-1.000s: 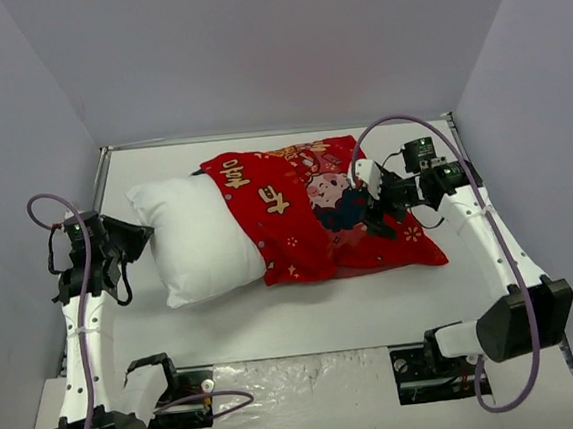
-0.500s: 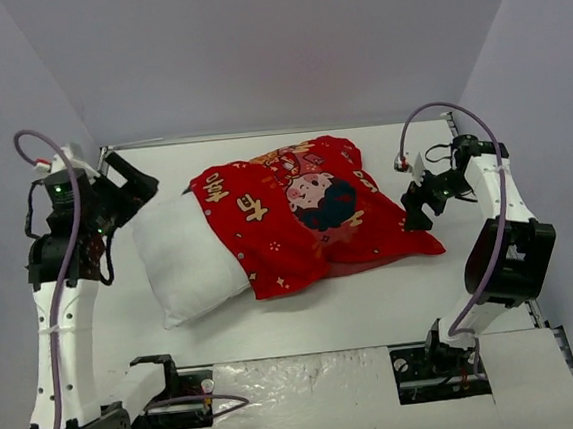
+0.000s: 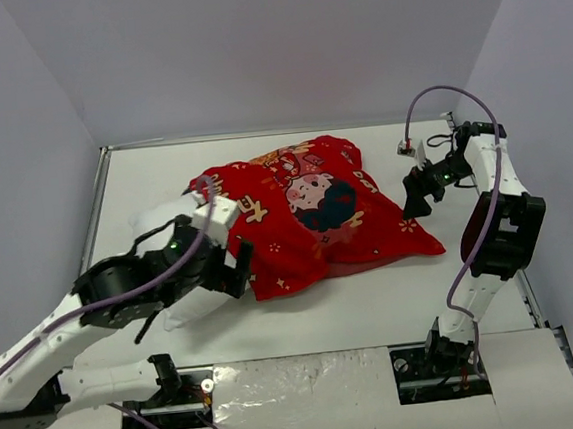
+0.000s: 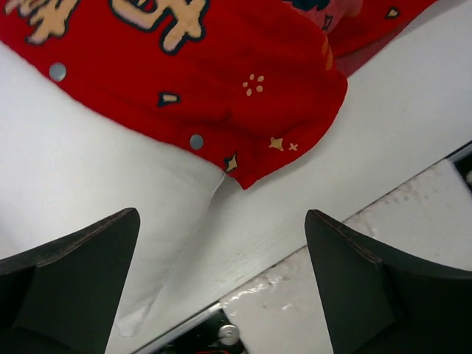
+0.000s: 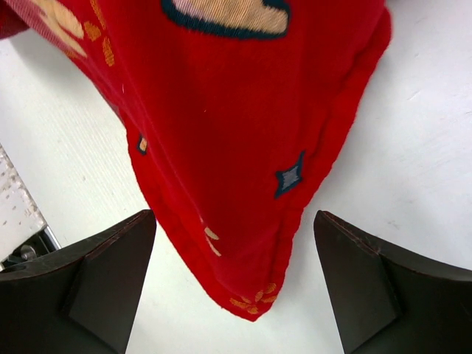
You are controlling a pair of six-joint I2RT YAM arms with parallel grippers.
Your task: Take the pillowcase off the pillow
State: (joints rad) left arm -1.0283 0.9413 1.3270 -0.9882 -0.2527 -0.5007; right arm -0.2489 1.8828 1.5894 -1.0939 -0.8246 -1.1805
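While the left claw (image 4: 221, 218) and right claw (image 5: 234, 215) gape empty, the red pillowcase (image 3: 306, 213) half-covers the pillow (image 4: 88, 177).

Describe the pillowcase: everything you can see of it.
The pillowcase is bright red fabric printed with cartoon figures, gold characters and small stars. Round metal snaps line its open edge. It lies rumpled on the white table, covering the right part of the white pillow, whose left end sticks out. Its pointed right corner looks flat and limp.
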